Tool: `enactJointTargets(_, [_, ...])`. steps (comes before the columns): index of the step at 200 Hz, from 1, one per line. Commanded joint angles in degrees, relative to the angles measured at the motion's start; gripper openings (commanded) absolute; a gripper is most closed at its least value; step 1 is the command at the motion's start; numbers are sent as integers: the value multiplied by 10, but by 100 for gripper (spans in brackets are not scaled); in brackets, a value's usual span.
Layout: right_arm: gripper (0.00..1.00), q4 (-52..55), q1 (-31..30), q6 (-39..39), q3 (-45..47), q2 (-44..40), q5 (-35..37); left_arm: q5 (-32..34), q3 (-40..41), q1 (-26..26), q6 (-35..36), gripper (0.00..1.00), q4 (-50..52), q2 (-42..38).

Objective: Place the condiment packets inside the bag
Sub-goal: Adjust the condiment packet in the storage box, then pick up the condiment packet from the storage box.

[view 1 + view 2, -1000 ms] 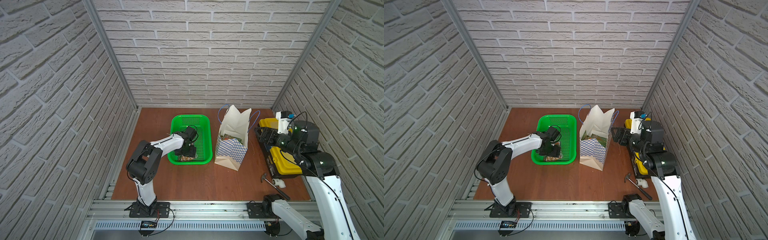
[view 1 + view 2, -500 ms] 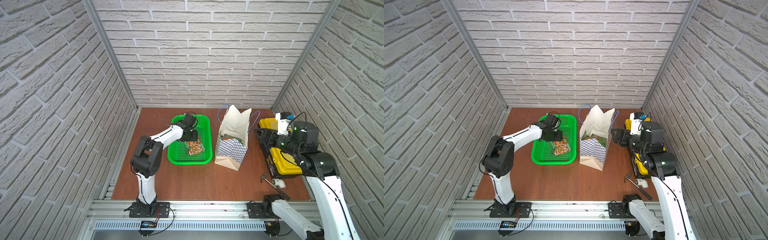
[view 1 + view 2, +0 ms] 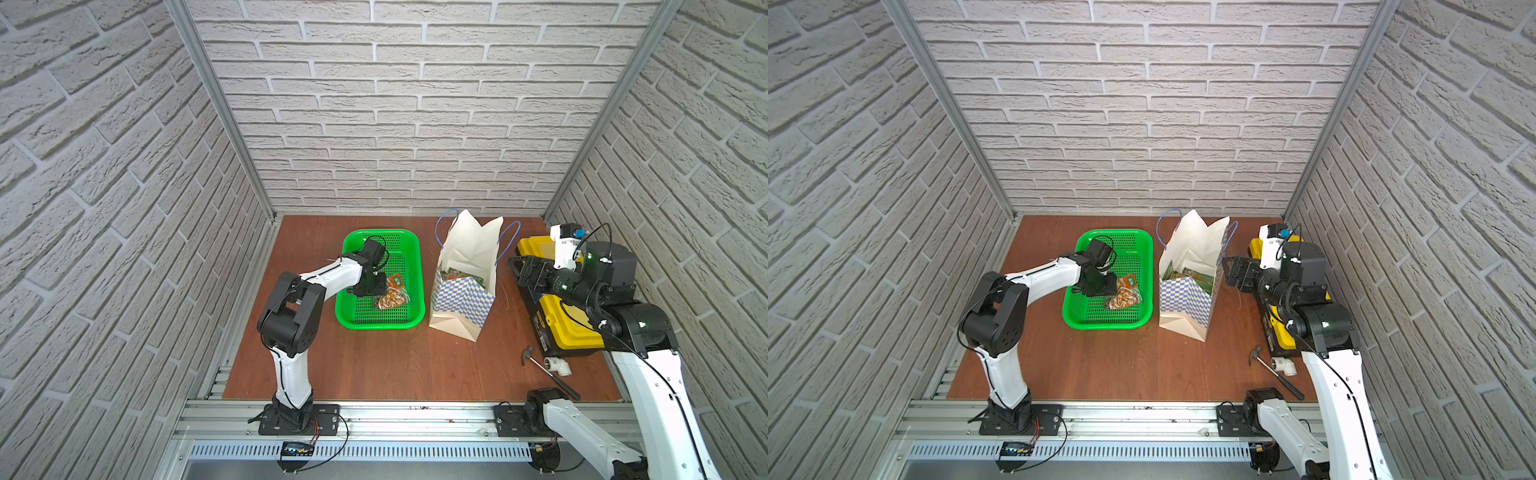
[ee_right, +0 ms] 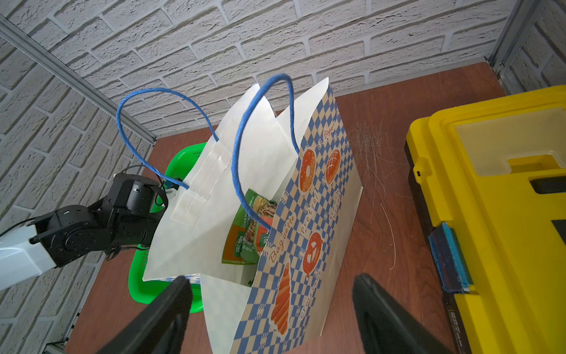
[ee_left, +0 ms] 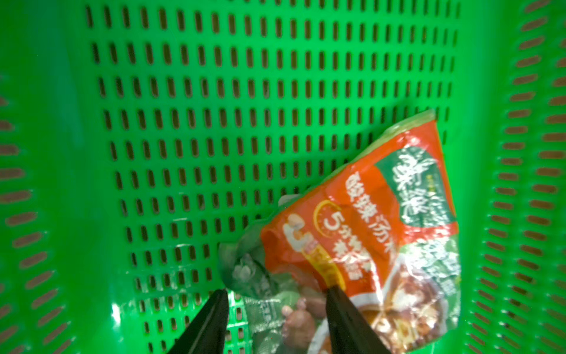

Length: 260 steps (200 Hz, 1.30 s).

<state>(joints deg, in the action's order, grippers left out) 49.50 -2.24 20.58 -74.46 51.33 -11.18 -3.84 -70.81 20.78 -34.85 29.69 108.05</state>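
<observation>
left fingers are lowered into the basket, centre of a top view. they stand apart astride the crumpled corner of the orange packet, not yet pinching, with one finger clear of the film. the packet lies flat on the basket floor, on the side nearest the bag. right fingers are spread wide and empty, between the bag and the toolbox, right of centre.

doing the step well, as judged:
- close on the bunched corner, not the flat face, since glossy film slips and a flat sachet offers no edge.
- keep the tips just off the slotted floor so they do not catch.
- lift straight until the packet clears the basket wall, then cross to the bag mouth, which gapes upward between its cord handles.
- avoid brushing the bag, which is light paper and may tip.

hard to make out:
- how many green packets sit in the bag, since its wall covers their lower parts.
- whether another packet lies beneath the orange one.
- the finger bases, cut off at the frame edge in both wrist views.
</observation>
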Motion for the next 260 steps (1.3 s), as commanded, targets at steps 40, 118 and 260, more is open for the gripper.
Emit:
enactJointTargets(40, [86, -23, 2, -3, 6, -4, 2, -19, 12, -8, -12, 42, -32, 35])
enactJointTargets(118, [86, -21, 2, 1, 8, -11, -1, -20, -12, -8, -22, 0, -63, -15])
enactJointTargets(260, [86, -23, 2, 11, 25, -19, 3, -113, 43, -26, -42, 0, -127, -173])
